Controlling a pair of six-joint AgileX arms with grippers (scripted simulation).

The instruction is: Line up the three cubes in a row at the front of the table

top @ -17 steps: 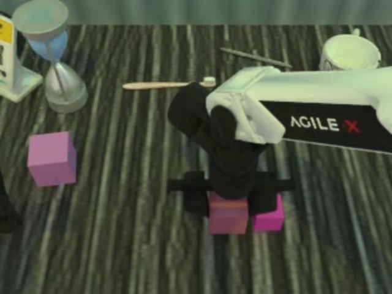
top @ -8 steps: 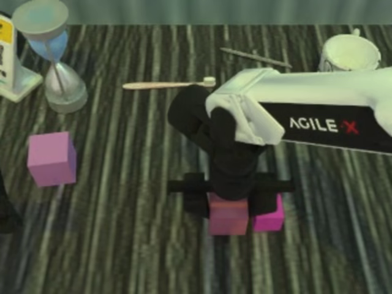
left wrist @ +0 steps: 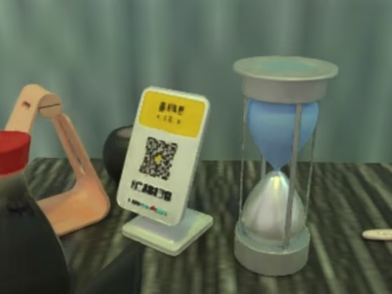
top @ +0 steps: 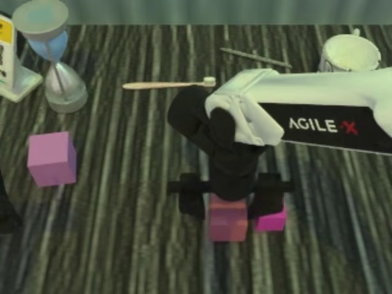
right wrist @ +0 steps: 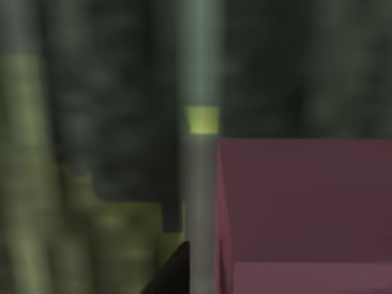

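Three cubes sit on the big striped desk (top: 122, 245), and two of them are already near the 6 o'clock edge, which is the front. The right arm (top: 318, 110) reaches in from 3 o'clock and bends down over the middle of the desk. Its gripper (top: 228, 205) hangs right over the dusty rose cube (top: 228, 222). The jaws are spread wide, one on each side of that cube, and they do not seem to squeeze it. It looks like the cube has been let go there, to make the start of the row. The left arm (top: 5, 211) waits at the 9 o'clock edge.

The large lilac cube (top: 51, 158) sits alone toward 9 o'clock, well apart from the other two and farther back. It probably needs to come forward to join them. The small magenta cube (top: 271, 219) is just beside the rose cube, on its 3 o'clock side. One jaw stands between them, so it could bump the magenta cube if it swings sideways.

The other things stay at the back, out of the row's way. The hourglass (top: 58, 61) and the sign with a square code (top: 9, 61) stand at 10 o'clock. The white cup (top: 349, 52) is at 2 o'clock. The toothbrush (top: 165, 85) and a thin stick (top: 254, 57) lie near 12 o'clock.
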